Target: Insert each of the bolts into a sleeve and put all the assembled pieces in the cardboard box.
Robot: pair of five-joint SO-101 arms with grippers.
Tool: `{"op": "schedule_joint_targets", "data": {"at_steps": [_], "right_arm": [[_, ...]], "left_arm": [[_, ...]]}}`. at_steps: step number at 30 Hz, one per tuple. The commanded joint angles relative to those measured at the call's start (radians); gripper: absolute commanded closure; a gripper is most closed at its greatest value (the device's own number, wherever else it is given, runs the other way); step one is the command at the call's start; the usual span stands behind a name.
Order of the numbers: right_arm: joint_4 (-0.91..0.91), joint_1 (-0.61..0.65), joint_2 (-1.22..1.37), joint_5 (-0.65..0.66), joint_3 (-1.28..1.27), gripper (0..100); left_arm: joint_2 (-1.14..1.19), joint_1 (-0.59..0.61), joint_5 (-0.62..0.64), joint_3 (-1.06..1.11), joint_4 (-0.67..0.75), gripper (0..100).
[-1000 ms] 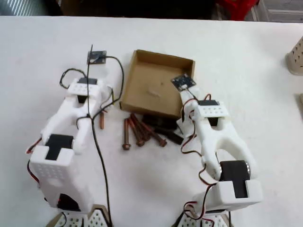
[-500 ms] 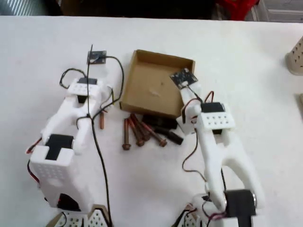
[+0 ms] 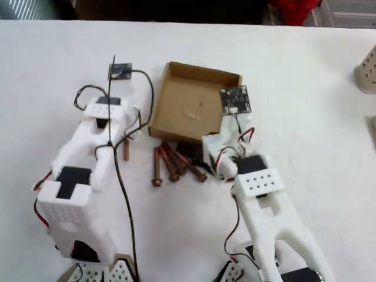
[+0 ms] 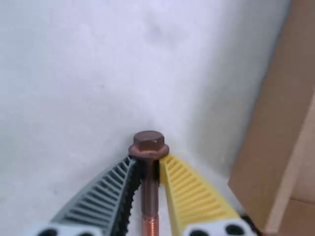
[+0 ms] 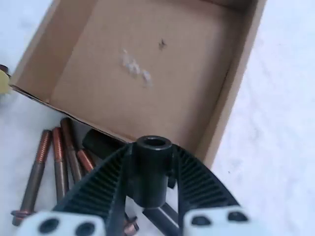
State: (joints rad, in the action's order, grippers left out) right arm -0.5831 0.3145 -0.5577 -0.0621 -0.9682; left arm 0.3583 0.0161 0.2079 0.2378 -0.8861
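Cardboard box (image 3: 182, 103) is sitting open near the middle of the white worktop (image 3: 305, 88), between the 2 arms, holding no assembled piece yet. The right end effector (image 5: 152, 156) is hovering just beside the box's near wall, clamping a black sleeve (image 5: 153, 172) between its ribbed fingers, with the open bore facing the wrist. The left end effector (image 4: 147, 164) is sitting just beside the box's other near corner, gripping 1 copper-coloured bolt (image 4: 149, 189) by the shank. The bolt's hex head is poking past the fingertips and its threaded end is pointing back toward the wrist. Loose bolts (image 3: 173, 161) are lying bunched on the worktop by the box's near wall, with a spare sleeve (image 5: 101, 142) beside them.

The step in hand looks like mating the held bolt with the held sleeve. Doing it well probably means:

- turning the left wrist so the threaded end, not the head, is facing the bore;
- bringing the 2 axes into line before closing the gap;
- sliding slowly, because a tilted bolt is likely to jam on the rim;
- meeting clear of the loose pile.

No brand, label or writing is readable. The box is showing plain brown card, and any print on the small circuit board (image 3: 235, 100) is too fine to read.
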Motion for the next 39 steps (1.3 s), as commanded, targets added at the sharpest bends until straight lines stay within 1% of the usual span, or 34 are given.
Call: {"op": "schedule_joint_targets", "data": {"at_steps": [1, 9, 16, 26, 28, 32, 33, 37, 39], "right_arm": [[0.292, 0.054, -0.039, -0.029, -0.075, 98.1], [0.88, 0.107, -0.039, -0.031, -0.333, 98.1], [1.185, 0.171, -0.039, -0.029, -0.523, 98.1], [1.613, 0.228, -0.035, -0.031, -0.692, 98.1], [1.649, 0.223, -0.03, -0.032, -0.703, 98.1], [1.632, 0.225, -0.03, -0.032, -0.703, 98.1], [1.632, 0.226, -0.028, -0.032, -0.703, 98.1], [1.63, 0.226, -0.028, -0.034, -0.703, 98.2], [1.618, 0.226, -0.012, -0.04, -0.698, 98.2]], "left_arm": [[-0.013, -0.005, 0.002, -0.011, 0.023, 98], [-0.013, -0.005, 0.002, -0.012, 0.023, 98], [-0.013, -0.005, 0.002, -0.012, 0.023, 98], [-0.016, -0.005, 0.002, -0.005, 0.017, 98], [-0.016, -0.005, 0.002, -0.005, 0.017, 98], [-0.016, -0.007, 0.0, -0.003, 0.017, 98], [-0.016, -0.008, -0.012, -0.003, 0.017, 98], [-0.035, -0.005, -0.13, 0.015, 0.02, 98], [-0.087, -0.013, -0.13, 0.054, 0.025, 98]]}}
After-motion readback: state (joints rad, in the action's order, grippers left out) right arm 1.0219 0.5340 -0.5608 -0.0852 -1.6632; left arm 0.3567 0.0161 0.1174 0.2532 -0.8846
